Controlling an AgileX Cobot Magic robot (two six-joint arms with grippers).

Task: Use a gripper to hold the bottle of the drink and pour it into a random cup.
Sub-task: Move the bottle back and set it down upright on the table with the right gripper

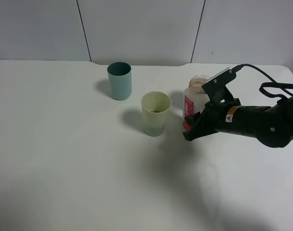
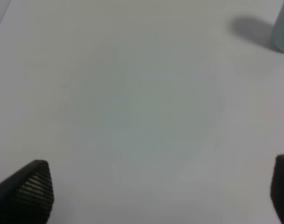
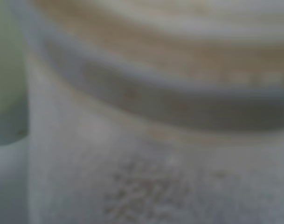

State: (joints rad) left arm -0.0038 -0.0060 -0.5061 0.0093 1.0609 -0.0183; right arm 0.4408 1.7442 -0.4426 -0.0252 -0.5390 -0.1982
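- The right claw [image 1: 190, 129] is gripping the bottle [image 1: 193, 98], apparently low on its label.
- The bottle is standing upright on the desk [image 1: 64, 168], just beside the yellow-green cup [image 1: 155, 114], which is sitting toward the desk's middle.

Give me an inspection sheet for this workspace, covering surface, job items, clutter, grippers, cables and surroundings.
Surface: white table, bare apart from shadows; no spills seen.
Job's things: bottle upright with its neck open, just right of the pale yellow-green cup, which is upright with a little dark content at the bottom.
Clutter: teal cup upright, behind and left of the yellow-green cup.
Grippers: right gripper shut on the bottle's lower body; left gripper open over bare table.
Cables: black cable loops above the right arm, off the table.
Surroundings: pale panelled wall behind; nothing else seen.
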